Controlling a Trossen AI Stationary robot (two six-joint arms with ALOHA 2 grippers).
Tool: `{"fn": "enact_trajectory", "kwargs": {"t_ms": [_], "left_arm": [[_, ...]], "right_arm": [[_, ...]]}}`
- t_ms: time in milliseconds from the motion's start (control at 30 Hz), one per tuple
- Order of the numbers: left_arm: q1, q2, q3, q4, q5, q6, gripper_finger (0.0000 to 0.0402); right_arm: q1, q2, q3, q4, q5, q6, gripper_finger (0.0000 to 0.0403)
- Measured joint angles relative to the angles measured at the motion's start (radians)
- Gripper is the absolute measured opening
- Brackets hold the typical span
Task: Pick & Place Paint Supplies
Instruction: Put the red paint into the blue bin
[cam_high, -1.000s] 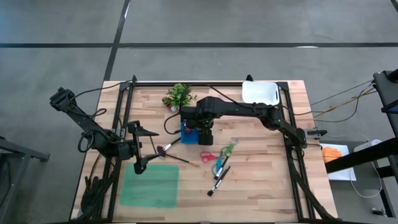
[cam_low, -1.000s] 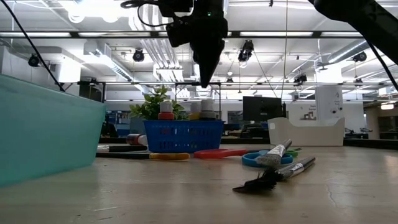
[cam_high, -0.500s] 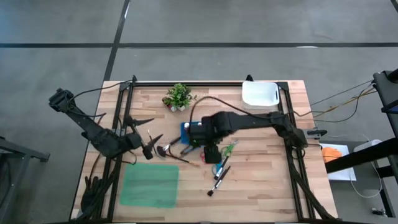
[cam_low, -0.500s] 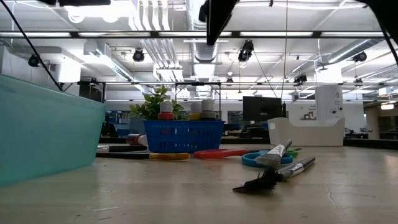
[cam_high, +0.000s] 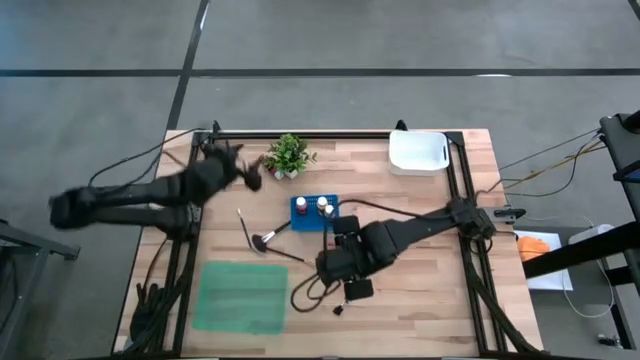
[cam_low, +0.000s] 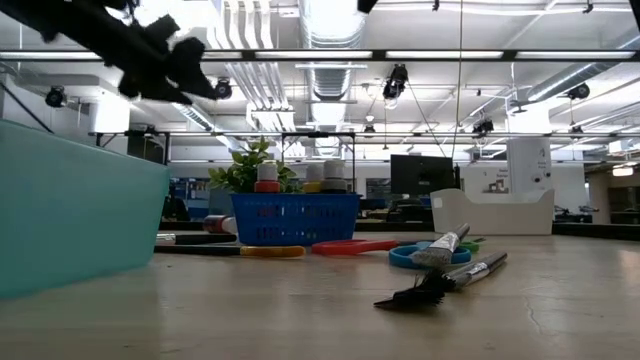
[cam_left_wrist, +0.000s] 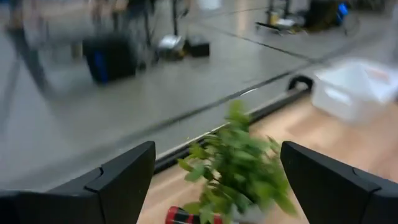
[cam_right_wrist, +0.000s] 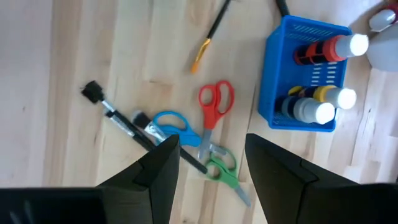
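Paint bottles (cam_right_wrist: 339, 46) with white caps stand in a blue basket (cam_high: 315, 213). On the wood beside it lie red scissors (cam_right_wrist: 214, 102), blue scissors (cam_right_wrist: 171, 124), green scissors (cam_right_wrist: 224, 169) and a dark-handled brush (cam_right_wrist: 118, 118). My right gripper (cam_right_wrist: 211, 146) hangs open high above these scissors, pointing down, nothing between its fingers. More brushes (cam_high: 262, 242) lie left of the basket. My left gripper (cam_high: 245, 172) is open at the far left, pointing almost level at the potted plant (cam_left_wrist: 239, 162) without touching it.
A white bin (cam_high: 418, 150) stands at the far right. A green tray (cam_high: 240, 295) lies near the front left; the low view shows it as a teal wall (cam_low: 70, 210). A small red thing (cam_left_wrist: 186, 216) lies at the plant's foot. Black frame rails edge the table.
My left gripper has swung from beside the green tray toward the table's far edge, rolling as it went, and now faces the plant. My right gripper has gone from above the blue basket toward the near edge and up, out of the low view. Nothing on the table has moved.
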Motion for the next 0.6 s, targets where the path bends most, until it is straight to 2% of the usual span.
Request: {"fn": "enact_trajectory", "kwargs": {"t_ms": [167, 300, 400, 600], "left_arm": [[0.522, 0.017, 0.000, -0.001, 0.464, -0.311, 0.0352], [0.844, 0.084, 0.000, -0.036, 0.786, -0.417, 0.0323], [0.938, 0.165, -0.004, -0.046, 0.941, -0.424, 0.0286], [0.873, 0.364, 0.003, 0.009, 0.964, -0.423, 0.0221]], "right_arm": [[0.025, -0.010, 0.000, -0.019, 0.023, 0.036, 0.0182], [0.041, -0.022, 0.000, -0.018, 0.027, 0.060, 0.0182], [0.053, -0.023, -0.001, -0.018, 0.026, 0.066, 0.0182], [0.058, -0.023, -0.001, -0.018, 0.025, 0.072, 0.0182]]}}
